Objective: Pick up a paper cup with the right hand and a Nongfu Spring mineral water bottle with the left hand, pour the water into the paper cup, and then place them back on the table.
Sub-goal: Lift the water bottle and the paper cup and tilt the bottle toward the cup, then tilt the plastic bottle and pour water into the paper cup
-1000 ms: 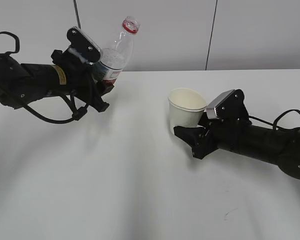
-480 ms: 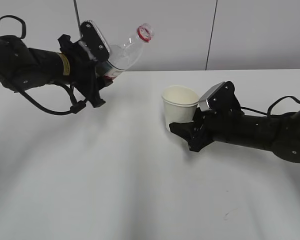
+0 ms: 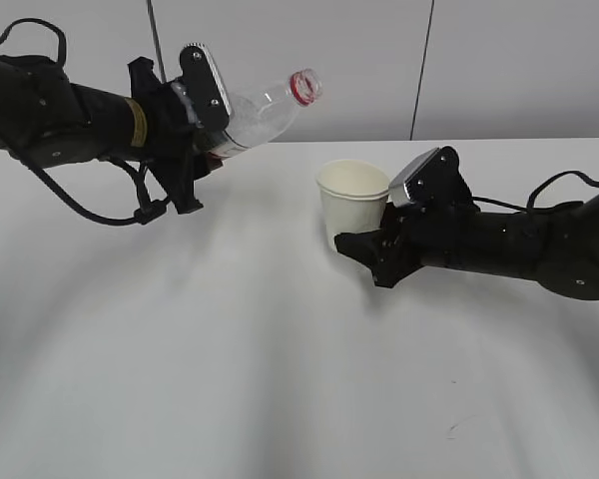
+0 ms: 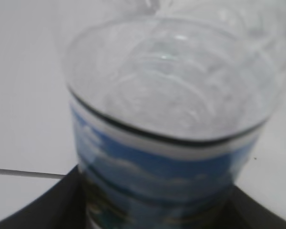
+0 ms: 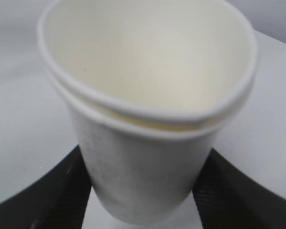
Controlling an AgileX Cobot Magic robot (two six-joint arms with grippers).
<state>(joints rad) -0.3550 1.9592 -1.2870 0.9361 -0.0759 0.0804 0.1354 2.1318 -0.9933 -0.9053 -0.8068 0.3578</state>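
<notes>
My left gripper (image 3: pixel 202 140) is shut on the Nongfu Spring mineral water bottle (image 3: pixel 263 112) and holds it in the air, tilted with its open red-ringed mouth toward the right. In the left wrist view the bottle (image 4: pixel 167 119) fills the frame between the black fingers (image 4: pixel 43 210); its blue-and-white label shows. My right gripper (image 3: pixel 364 249) is shut on the paper cup (image 3: pixel 352 205), held upright just above the table (image 3: pixel 230 379), right of and below the bottle's mouth. In the right wrist view the cup (image 5: pixel 148 114) looks empty inside. No water stream shows.
A small dark scratch mark (image 3: pixel 457 429) lies on the tabletop at the front right. A grey panelled wall (image 3: pixel 499 60) stands behind the table's far edge. Cables trail from both arms.
The left arm has tilted the bottle further over and carried its mouth to the right, toward the cup. The right arm has moved the cup to the left.
</notes>
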